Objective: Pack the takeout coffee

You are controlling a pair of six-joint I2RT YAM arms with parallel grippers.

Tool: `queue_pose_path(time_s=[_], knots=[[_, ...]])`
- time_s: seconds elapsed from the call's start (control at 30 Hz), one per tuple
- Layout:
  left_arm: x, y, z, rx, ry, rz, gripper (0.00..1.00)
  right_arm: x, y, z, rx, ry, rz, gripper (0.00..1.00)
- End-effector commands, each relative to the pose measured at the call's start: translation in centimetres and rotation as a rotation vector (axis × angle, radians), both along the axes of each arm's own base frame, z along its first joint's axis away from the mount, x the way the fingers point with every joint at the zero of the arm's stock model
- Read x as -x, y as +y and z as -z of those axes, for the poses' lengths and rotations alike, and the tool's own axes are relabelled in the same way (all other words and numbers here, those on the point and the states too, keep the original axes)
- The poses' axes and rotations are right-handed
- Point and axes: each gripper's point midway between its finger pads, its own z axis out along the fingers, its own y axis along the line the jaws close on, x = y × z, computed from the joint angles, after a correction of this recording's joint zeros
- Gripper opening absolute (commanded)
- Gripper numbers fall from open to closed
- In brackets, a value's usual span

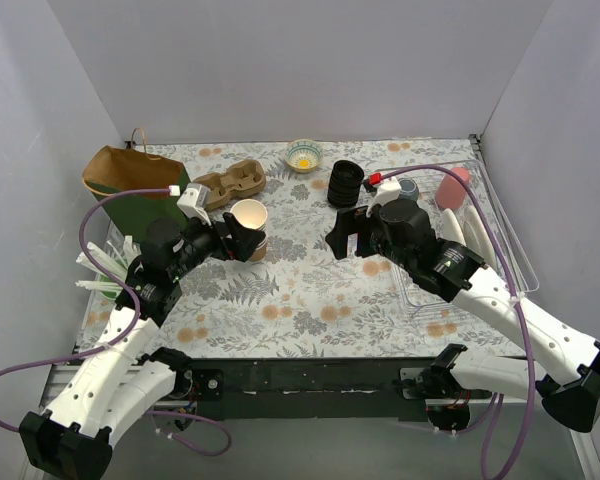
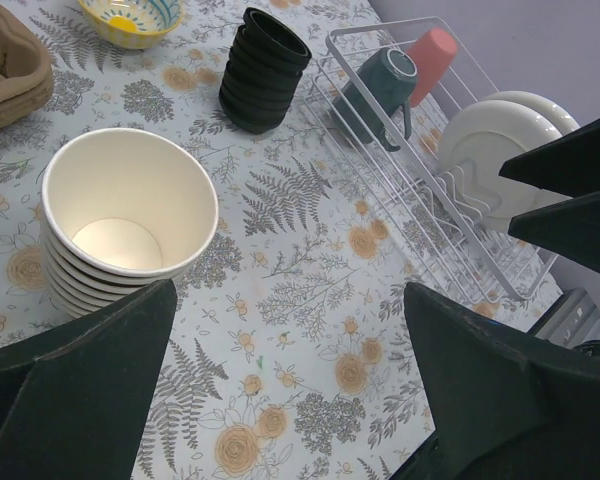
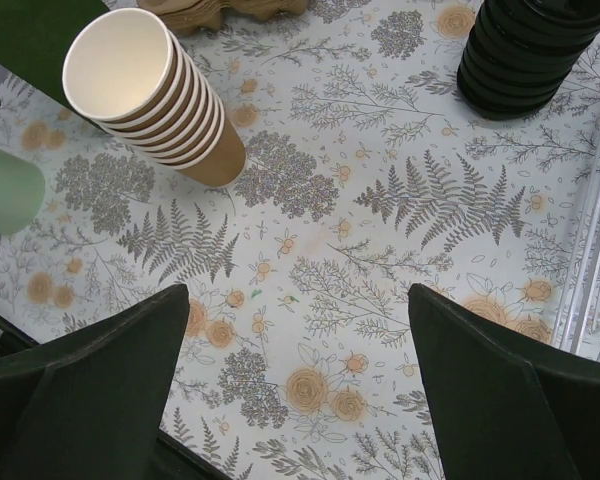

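Observation:
No lidded takeout coffee shows in any view. A stack of lidless brown paper cups (image 1: 249, 228) stands left of centre; it also shows in the left wrist view (image 2: 120, 220) and the right wrist view (image 3: 155, 90). A stack of black lids (image 1: 345, 184) stands further back, also seen from the left wrist (image 2: 263, 70) and the right wrist (image 3: 535, 50). My left gripper (image 1: 236, 241) is open and empty, just beside the cup stack, over bare tablecloth (image 2: 290, 300). My right gripper (image 1: 344, 236) is open and empty (image 3: 298, 300), to the right of the cups.
A cardboard cup carrier (image 1: 230, 183) and a green paper bag (image 1: 130, 175) lie at the back left. A small bowl (image 1: 304, 154) sits at the back. A wire dish rack (image 1: 490, 230) on the right holds plates (image 2: 490, 130), a green mug (image 2: 380, 85) and a pink cup (image 2: 430, 50).

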Motion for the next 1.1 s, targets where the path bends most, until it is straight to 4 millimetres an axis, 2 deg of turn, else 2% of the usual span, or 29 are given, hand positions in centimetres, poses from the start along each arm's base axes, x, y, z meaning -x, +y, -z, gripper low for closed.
queue_pose_path(time_s=[0.0,0.17,0.27,0.3,0.37,0.4,0.47,0.5,0.57,0.63,0.73,0.87,0.97,1.07], knots=[[-0.3,0.5,-1.2,-0.016,-0.041,-0.028,0.98,-0.2,-0.1,-3.4,-0.071,-0.064,0.008,0.99],[-1.1,0.6,-3.4,-0.068,-0.051,-0.029,0.97,0.3,-1.0,-3.6,-0.069,-0.056,0.03,0.99],[-2.3,1.2,-4.6,-0.138,-0.038,-0.065,0.89,0.8,-1.5,-3.6,-0.061,-0.074,0.017,0.98],[-3.2,1.2,-3.8,-0.171,-0.009,-0.078,0.84,1.1,-1.6,-3.1,-0.055,-0.07,0.005,0.98],[-3.9,1.1,-3.2,-0.227,0.012,-0.09,0.82,1.7,-2.0,-3.2,-0.054,-0.094,-0.017,0.98],[-4.9,1.1,-2.9,-0.259,0.025,-0.117,0.78,2.0,-2.1,-2.4,-0.047,-0.086,-0.029,0.98],[-5.2,0.2,-2.4,-0.316,0.044,-0.104,0.73,2.4,-2.3,-2.6,-0.06,-0.098,-0.038,0.96],[-5.9,0.5,-3.1,-0.34,0.038,-0.146,0.71,2.7,-2.1,-2.4,-0.064,-0.093,-0.058,0.95],[-6.2,-0.1,-1.8,-0.4,0.074,-0.135,0.66,3.0,-2.1,-2.2,-0.071,-0.099,-0.076,0.93],[-7.0,0.5,-1.5,-0.449,0.077,-0.173,0.63,3.4,-1.8,-1.8,-0.073,-0.093,-0.099,0.91],[-7.4,3.0,-1.5,-0.518,0.108,-0.301,0.6,3.7,-1.5,-1.8,-0.084,-0.088,-0.123,0.89],[-7.1,4.7,-1.9,-0.54,0.106,-0.384,0.55,4.1,-1.1,-1.5,-0.09,-0.077,-0.154,0.87],[-6.9,5.9,0.0,-0.592,0.163,-0.431,0.54,4.3,-1.0,-1.3,-0.092,-0.072,-0.165,0.85],[-7.0,5.8,1.5,-0.593,0.205,-0.441,0.48,4.6,-1.1,-1.4,-0.1,-0.075,-0.171,0.83]])
